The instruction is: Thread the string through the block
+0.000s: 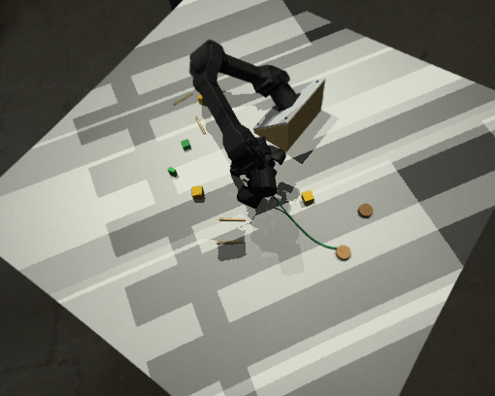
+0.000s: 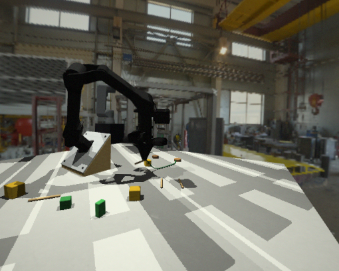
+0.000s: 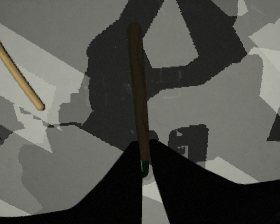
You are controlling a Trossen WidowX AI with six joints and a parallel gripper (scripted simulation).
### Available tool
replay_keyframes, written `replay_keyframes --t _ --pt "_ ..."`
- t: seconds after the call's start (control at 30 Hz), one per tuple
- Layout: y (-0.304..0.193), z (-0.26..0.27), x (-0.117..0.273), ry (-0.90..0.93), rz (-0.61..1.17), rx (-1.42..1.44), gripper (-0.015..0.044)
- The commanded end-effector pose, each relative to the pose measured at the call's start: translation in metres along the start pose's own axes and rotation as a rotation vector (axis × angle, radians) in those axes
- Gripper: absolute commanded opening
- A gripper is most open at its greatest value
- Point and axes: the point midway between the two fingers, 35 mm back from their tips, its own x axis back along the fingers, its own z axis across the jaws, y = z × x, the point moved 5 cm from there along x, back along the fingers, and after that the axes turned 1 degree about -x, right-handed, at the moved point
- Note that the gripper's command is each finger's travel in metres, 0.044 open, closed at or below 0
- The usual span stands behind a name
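My gripper (image 2: pixel 145 160) (image 3: pixel 144 146) is shut on the wooden stick (image 2: pixel 139 163) (image 3: pixel 137 75) at its string end. In the wrist view the stick points away from the fingertips, dark in shadow. The gripper holds it above the table. The green string (image 1: pixel 296 221) (image 2: pixel 163 167) (image 3: pixel 145 168) runs from the fingertips in a loose curve to the round wooden button (image 1: pixel 344 252) (image 2: pixel 177 159). The arm hides the fingertips in the top view. I cannot make out a block with a hole in any view; the arm may hide it.
Loose sticks (image 1: pixel 232 219) (image 2: pixel 161 182) (image 3: pixel 22 77) lie near the gripper. Yellow cubes (image 1: pixel 308 197) (image 2: pixel 135 193) and green blocks (image 1: pixel 185 145) (image 2: pixel 100 208) lie around the arm. A second button (image 1: pixel 365 210) (image 2: pixel 155 156) lies near the string's button. A wedge (image 1: pixel 305 118) (image 2: pixel 102 157) stands at the arm's base.
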Motion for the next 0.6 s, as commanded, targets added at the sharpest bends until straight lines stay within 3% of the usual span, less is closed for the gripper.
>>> replay_keyframes --t 0.0,0.57 --pt "-0.004 0.002 -0.001 -0.007 0.001 0.13 0.0" --pt "-0.015 0.013 0.0 -0.004 0.002 0.73 0.0"
